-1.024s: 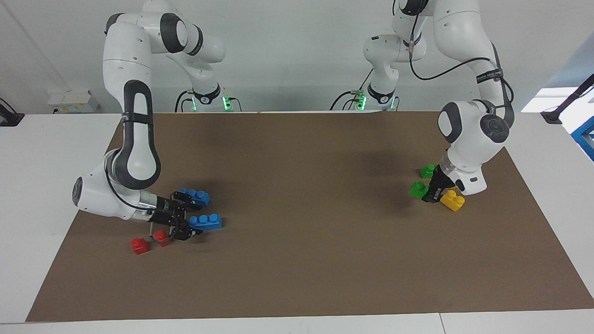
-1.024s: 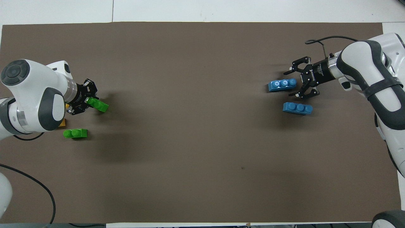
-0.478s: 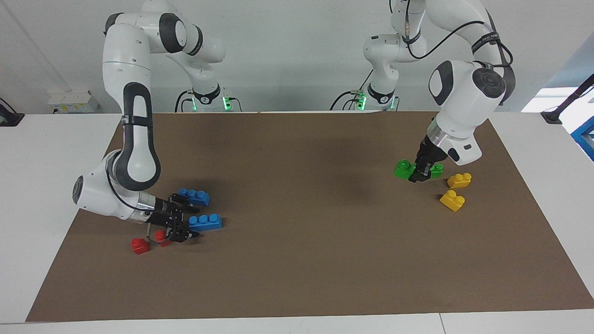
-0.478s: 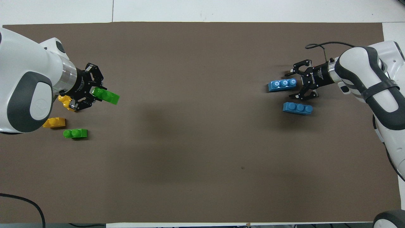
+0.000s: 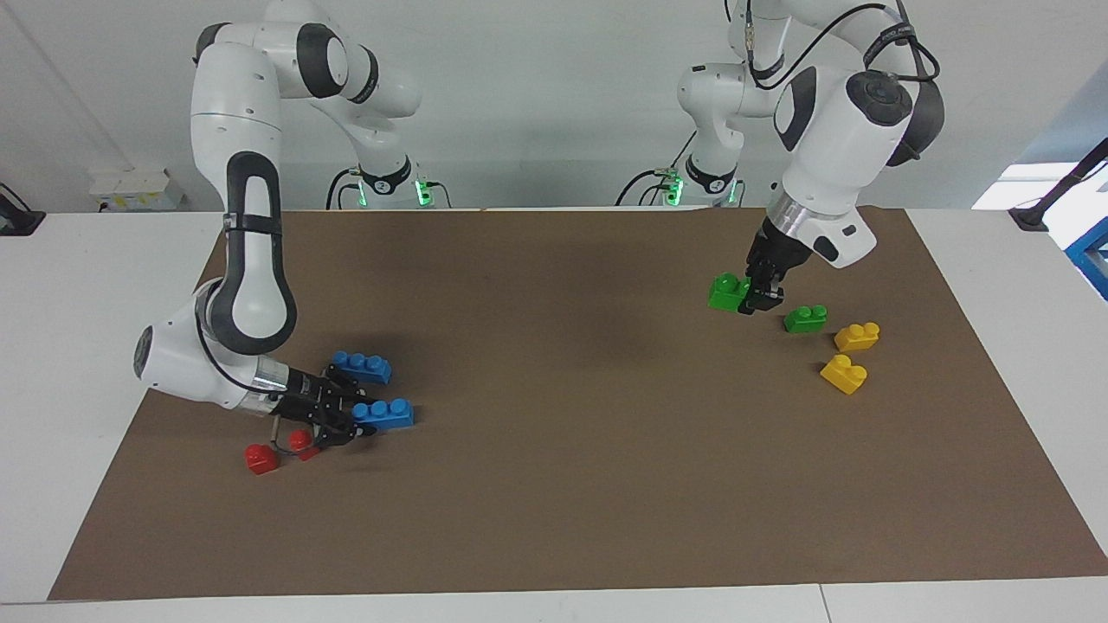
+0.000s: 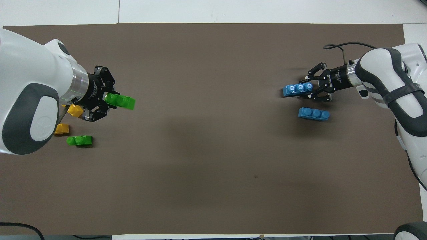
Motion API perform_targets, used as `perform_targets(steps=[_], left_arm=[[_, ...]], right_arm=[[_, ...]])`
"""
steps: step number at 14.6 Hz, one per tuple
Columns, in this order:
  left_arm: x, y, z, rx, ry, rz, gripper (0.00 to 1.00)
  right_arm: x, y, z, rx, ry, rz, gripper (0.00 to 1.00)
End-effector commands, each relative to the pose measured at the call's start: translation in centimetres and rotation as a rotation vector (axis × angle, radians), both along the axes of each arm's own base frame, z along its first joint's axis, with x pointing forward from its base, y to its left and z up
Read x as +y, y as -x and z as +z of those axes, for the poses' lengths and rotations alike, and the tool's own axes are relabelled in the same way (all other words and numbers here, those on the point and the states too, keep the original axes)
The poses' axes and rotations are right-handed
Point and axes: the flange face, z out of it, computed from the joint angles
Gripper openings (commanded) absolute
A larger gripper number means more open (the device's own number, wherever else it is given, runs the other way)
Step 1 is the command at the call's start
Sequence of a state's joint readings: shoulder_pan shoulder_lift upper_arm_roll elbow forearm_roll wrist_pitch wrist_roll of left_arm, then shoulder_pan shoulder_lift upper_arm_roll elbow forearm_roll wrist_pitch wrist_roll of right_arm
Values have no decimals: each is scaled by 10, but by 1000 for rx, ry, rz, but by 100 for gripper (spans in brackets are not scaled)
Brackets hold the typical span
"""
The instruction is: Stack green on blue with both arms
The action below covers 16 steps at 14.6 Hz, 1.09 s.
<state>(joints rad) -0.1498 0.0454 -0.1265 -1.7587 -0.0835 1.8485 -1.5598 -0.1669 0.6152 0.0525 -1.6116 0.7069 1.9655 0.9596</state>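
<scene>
My left gripper (image 5: 758,292) is shut on one green brick (image 5: 725,292) and holds it in the air over the mat at the left arm's end; both also show in the overhead view, the gripper (image 6: 107,100) and the brick (image 6: 121,101). The other green brick (image 5: 805,318) (image 6: 79,140) lies on the mat. My right gripper (image 5: 351,418) (image 6: 307,90) lies low on the mat, its fingers closing on the end of the blue brick (image 5: 385,414) (image 6: 297,89) farther from the robots. The second blue brick (image 5: 363,367) (image 6: 314,114) lies beside it, nearer to the robots.
Two yellow bricks (image 5: 857,336) (image 5: 844,374) lie near the loose green brick. Two small red bricks (image 5: 260,458) (image 5: 300,442) lie beside the right gripper. All rest on a brown mat (image 5: 554,519) on a white table.
My left gripper has lifted the green brick off the mat and carried it toward the table's middle. My right gripper's fingers have closed in on the blue brick's end.
</scene>
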Motion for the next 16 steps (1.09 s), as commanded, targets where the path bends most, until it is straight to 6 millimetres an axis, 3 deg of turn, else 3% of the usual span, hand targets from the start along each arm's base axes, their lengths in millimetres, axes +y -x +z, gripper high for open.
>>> perform_targets(steps=[1, 5, 8, 11, 16], left_arm=[[-17, 15, 9, 33, 6, 62, 0], [-28, 21, 9, 39, 5, 66, 0], [-31, 23, 7, 44, 5, 93, 0], [-31, 23, 6, 42, 7, 130, 0], [-35, 23, 7, 40, 11, 143, 0]], right_arm=[[-4, 3, 7, -35, -15, 2, 0], [1, -9, 29, -48, -22, -10, 0], [20, -29, 79, 17, -39, -116, 0], [80, -34, 111, 64, -59, -155, 0], [245, -9, 137, 74, -40, -61, 0]])
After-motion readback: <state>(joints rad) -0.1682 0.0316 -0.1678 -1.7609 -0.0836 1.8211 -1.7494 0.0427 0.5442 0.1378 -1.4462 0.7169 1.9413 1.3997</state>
